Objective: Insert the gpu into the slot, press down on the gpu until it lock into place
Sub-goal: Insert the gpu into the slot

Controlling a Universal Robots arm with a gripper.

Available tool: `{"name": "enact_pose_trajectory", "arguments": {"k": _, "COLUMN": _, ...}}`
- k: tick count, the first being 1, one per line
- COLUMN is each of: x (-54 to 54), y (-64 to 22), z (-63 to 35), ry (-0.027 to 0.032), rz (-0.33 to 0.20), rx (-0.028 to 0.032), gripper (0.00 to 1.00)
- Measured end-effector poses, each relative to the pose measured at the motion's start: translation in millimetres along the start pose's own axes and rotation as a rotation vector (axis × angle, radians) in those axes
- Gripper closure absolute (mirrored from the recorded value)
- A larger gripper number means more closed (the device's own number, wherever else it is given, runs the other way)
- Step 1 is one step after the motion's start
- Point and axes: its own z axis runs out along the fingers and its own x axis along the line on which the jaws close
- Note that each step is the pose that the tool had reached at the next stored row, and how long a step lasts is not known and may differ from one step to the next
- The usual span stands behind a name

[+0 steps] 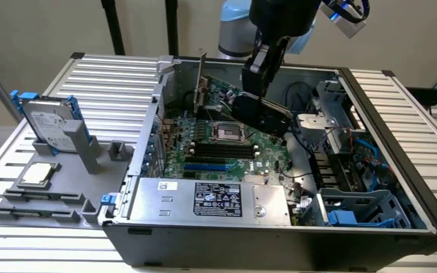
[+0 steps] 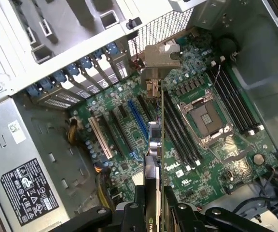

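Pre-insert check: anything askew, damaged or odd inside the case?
Nothing looks damaged or spilled. The gpu stands on edge, clamped in the tool, above the motherboard and not in the blue slot, which is bare. The CPU socket looks empty.

Upright gpu (image 1: pixel 222 90) clear of blue slot (image 1: pixel 205 168)

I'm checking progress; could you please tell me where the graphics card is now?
In the exterior view, the hand holds the graphics card upright inside the computer case, above the motherboard by the processor socket, not in the blue slot.
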Motion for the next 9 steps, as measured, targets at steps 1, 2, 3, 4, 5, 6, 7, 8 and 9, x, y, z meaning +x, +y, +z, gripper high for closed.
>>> {"name": "enact_pose_trajectory", "arguments": {"k": 1, "x": 0.0, "y": -0.1, "z": 1.0, "ry": 0.0003, "rz": -0.018, "rx": 0.0014, "gripper": 0.74}}
{"name": "enact_pose_trajectory", "arguments": {"k": 2, "x": 0.0, "y": -0.1, "z": 2.1, "ry": 0.0008, "rz": -0.036, "rx": 0.0027, "gripper": 0.74}}
{"name": "enact_pose_trajectory", "arguments": {"k": 3, "x": -0.1, "y": -0.2, "z": 3.1, "ry": 0.0012, "rz": -0.054, "rx": 0.0039, "gripper": 0.74}}
{"name": "enact_pose_trajectory", "arguments": {"k": 4, "x": -0.1, "y": -0.2, "z": 4.2, "ry": 0.0017, "rz": -0.072, "rx": 0.0051, "gripper": 0.74}}
{"name": "enact_pose_trajectory", "arguments": {"k": 5, "x": -0.1, "y": -0.3, "z": 5.4, "ry": 0.0021, "rz": -0.090, "rx": 0.0062, "gripper": 0.74}}
{"name": "enact_pose_trajectory", "arguments": {"k": 6, "x": -0.1, "y": -0.3, "z": 6.4, "ry": 0.0029, "rz": -0.108, "rx": 0.0072, "gripper": 0.74}}
{"name": "enact_pose_trajectory", "arguments": {"k": 7, "x": -0.1, "y": -0.4, "z": 7.5, "ry": 0.0036, "rz": -0.127, "rx": 0.0082, "gripper": 0.74}}
{"name": "enact_pose_trajectory", "arguments": {"k": 8, "x": -0.2, "y": -0.4, "z": 8.5, "ry": 0.0039, "rz": -0.146, "rx": 0.0092, "gripper": 0.74}}
{"name": "enact_pose_trajectory", "arguments": {"k": 9, "x": -0.2, "y": -0.5, "z": 9.2, "ry": 0.0028, "rz": -0.163, "rx": 0.0099, "gripper": 0.74}}
